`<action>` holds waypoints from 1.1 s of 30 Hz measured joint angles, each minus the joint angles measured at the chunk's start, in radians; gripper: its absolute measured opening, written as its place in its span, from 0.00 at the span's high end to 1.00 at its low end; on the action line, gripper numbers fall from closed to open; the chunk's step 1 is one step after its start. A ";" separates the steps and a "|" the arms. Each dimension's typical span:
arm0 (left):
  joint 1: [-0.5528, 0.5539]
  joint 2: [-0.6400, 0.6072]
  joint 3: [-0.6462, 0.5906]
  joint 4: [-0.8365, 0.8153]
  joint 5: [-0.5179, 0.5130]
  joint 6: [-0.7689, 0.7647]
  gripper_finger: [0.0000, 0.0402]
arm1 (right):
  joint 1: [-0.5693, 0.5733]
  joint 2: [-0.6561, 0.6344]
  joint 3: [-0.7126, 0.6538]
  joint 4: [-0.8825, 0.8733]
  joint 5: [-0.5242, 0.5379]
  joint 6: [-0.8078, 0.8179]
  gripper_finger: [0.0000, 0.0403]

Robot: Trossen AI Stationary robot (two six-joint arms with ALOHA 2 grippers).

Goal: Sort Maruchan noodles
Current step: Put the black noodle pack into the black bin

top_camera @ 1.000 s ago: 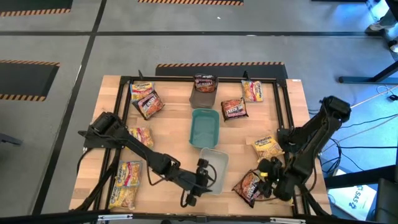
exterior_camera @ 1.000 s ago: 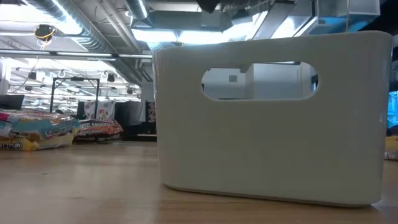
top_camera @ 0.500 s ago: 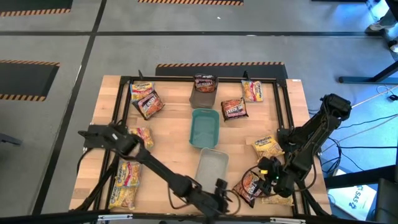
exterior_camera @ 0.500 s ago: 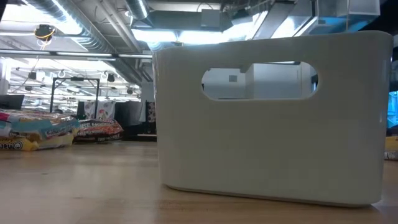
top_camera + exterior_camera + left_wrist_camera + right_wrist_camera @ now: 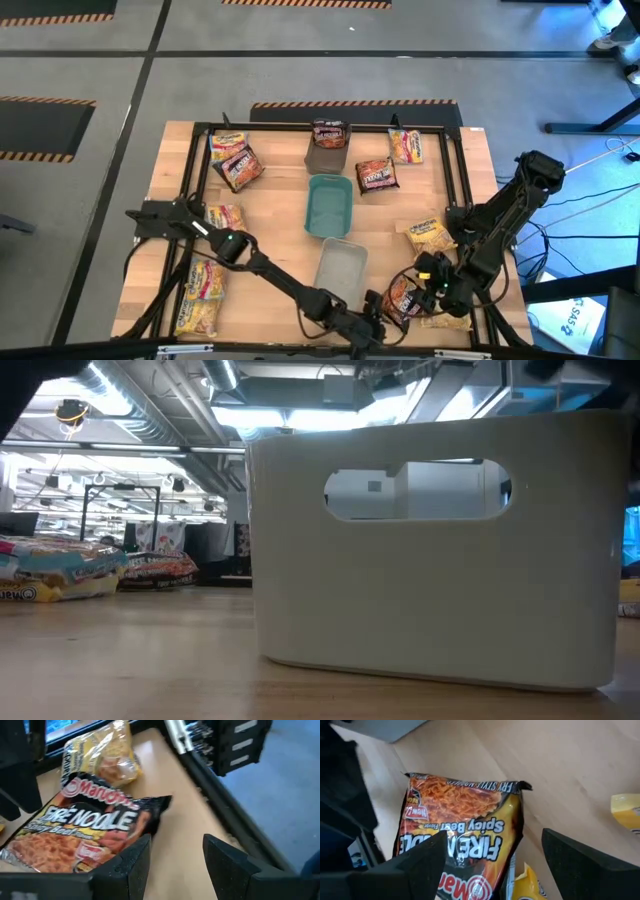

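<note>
A dark red-brown Maruchan packet (image 5: 403,297) lies flat on the wood near the table's front right; its label shows in the left wrist view (image 5: 85,830) and the right wrist view (image 5: 465,820). My left gripper (image 5: 378,312) is low beside the packet's left edge. It is open (image 5: 175,865) with bare wood between its fingers. My right gripper (image 5: 425,280) hovers open (image 5: 495,865) above the same packet. A yellow packet (image 5: 97,760) lies just beyond it.
Down the middle stand a dark grey tray (image 5: 327,155) holding a packet, a teal tray (image 5: 329,205) and a clear tray (image 5: 340,270), whose wall fills the low view (image 5: 430,560). Several more packets (image 5: 237,165) (image 5: 377,175) (image 5: 203,295) lie around. A black frame rail (image 5: 220,805) runs along the table's edge.
My left arm has stretched out from over the clear tray toward the table's near right corner and gone down, ending beside the dark red-brown packet, its fingers still open. The packet has not moved.
</note>
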 joint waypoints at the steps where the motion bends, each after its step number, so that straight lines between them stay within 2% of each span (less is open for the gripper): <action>1: 0.005 0.004 0.000 -0.001 -0.002 -0.004 0.56 | 0.000 0.000 -0.006 0.004 0.007 0.000 0.25; 5: 0.025 0.014 0.001 -0.007 0.000 -0.024 0.56 | 0.000 0.000 -0.046 0.039 0.003 0.021 0.25; 16: 0.052 0.014 0.001 -0.027 0.001 -0.025 0.56 | 0.000 0.001 -0.183 0.332 -0.045 0.020 0.25; 26: 0.057 0.014 0.001 -0.031 0.011 -0.025 0.56 | 0.000 0.001 -0.287 0.637 -0.013 -0.038 0.25; 29: 0.059 0.014 0.000 -0.031 0.013 -0.025 0.56 | 0.000 0.001 -0.287 0.649 -0.002 -0.053 0.29; 33: 0.061 0.014 0.001 -0.031 0.013 -0.025 0.57 | 0.000 0.001 -0.287 0.652 -0.001 -0.064 0.44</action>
